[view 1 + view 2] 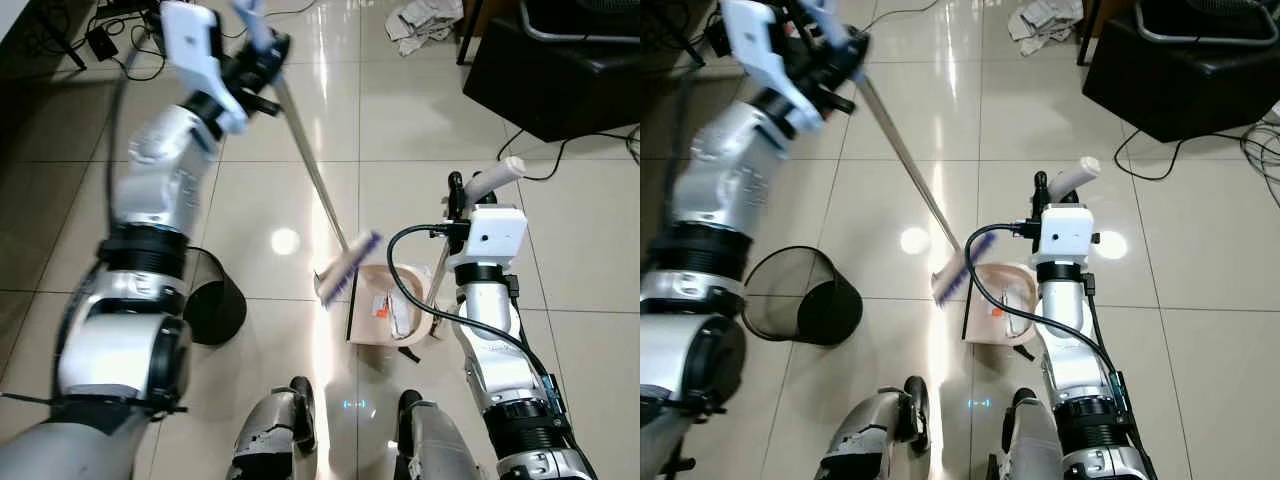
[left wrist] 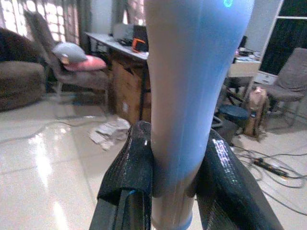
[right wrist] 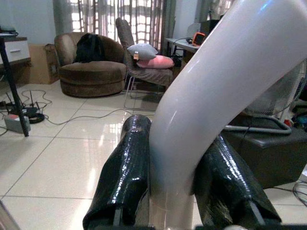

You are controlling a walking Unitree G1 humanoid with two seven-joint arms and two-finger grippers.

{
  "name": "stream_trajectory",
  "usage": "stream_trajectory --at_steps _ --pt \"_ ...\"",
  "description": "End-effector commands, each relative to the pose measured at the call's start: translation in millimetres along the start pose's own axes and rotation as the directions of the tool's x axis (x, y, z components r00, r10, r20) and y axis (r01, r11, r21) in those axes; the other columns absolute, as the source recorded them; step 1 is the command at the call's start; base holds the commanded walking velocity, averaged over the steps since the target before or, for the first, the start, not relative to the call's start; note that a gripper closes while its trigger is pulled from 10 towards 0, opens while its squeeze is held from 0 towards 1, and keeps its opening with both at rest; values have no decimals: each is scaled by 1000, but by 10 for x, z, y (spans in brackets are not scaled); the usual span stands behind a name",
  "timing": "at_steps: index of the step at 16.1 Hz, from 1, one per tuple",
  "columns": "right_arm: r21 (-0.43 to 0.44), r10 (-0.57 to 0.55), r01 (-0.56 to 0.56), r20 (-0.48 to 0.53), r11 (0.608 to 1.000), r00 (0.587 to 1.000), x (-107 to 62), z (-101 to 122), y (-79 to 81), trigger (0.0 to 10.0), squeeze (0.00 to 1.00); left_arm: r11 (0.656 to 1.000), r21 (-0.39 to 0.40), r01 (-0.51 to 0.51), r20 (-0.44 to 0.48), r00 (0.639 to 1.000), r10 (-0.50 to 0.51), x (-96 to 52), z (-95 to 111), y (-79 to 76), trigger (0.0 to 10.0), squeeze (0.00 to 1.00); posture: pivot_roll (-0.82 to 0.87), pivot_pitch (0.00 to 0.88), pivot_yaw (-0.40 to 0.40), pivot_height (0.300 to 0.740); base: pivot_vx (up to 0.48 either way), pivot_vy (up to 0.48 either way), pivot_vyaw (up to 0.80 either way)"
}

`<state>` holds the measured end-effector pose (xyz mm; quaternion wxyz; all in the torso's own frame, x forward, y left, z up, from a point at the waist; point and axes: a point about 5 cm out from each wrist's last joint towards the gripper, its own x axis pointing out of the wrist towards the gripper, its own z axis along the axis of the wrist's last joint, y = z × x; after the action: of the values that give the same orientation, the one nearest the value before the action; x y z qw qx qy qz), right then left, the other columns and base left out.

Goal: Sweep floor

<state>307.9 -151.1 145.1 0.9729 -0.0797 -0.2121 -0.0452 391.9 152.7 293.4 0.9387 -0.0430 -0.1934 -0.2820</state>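
Gripping the broom (image 1: 330, 215) high on its handle with my left end effector (image 1: 262, 52), fingers (image 2: 129, 167) clamped either side of the pale blue grip. Left arm raised up and out to my left, blurred in both eye views. Broom shaft slants down toward my right; its bristle head (image 1: 347, 268) sits at the mouth of the dustpan (image 1: 385, 305), touching or just above the rim, cannot tell which.

My right end effector (image 1: 462, 200) is closed around the white curved dustpan handle (image 1: 497, 178), black fingers (image 3: 127, 167) pressed on both sides of it in the right wrist view. Dustpan is beige, resting on the tiled floor (image 1: 260, 200) just ahead of my feet, between my arms. Some scraps with an orange bit lie inside the pan (image 1: 392, 308).

Black mesh wastebasket (image 1: 800, 297) standing upright on the floor to my left, near the dustpan but apart from it, open end facing up. Crumpled paper (image 1: 422, 22) lies well ahead on the tiles, near a black box-like unit (image 1: 550, 70) at my far right. Cables (image 1: 590, 140) trail over the floor by that unit. Armchair (image 3: 91, 67) and cushions (image 3: 148, 55) visible across the room in the right wrist view.
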Motion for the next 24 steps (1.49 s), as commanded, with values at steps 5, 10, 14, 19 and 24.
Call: stream_trajectory --at_steps 5,10,14,19,24 --pt "17 -27 26 74 1000 997 18 199 -96 10000 0 990 125 -60 -13 998 62 -118 15 184 10000 0 31 155 133 740 0 0 0" --pt "61 -89 81 141 995 986 105 506 -282 10000 0 989 43 -141 -105 984 145 -358 -518 150 10000 0 -17 122 139 740 0 0 0" --pt "131 -104 87 125 988 987 225 735 -398 10000 0 979 -11 -203 -166 966 199 -607 -845 38 10000 0 -38 100 117 740 0 0 0" --pt "258 -128 92 127 962 984 452 1167 -512 10000 0 969 62 -239 -298 922 246 -1224 -1219 -187 10000 0 -40 82 89 740 0 0 0" --pt "326 -135 76 162 942 978 587 1445 -556 10000 0 966 97 -238 -356 898 257 -1594 -1266 -334 10000 0 -42 64 90 740 0 0 640"
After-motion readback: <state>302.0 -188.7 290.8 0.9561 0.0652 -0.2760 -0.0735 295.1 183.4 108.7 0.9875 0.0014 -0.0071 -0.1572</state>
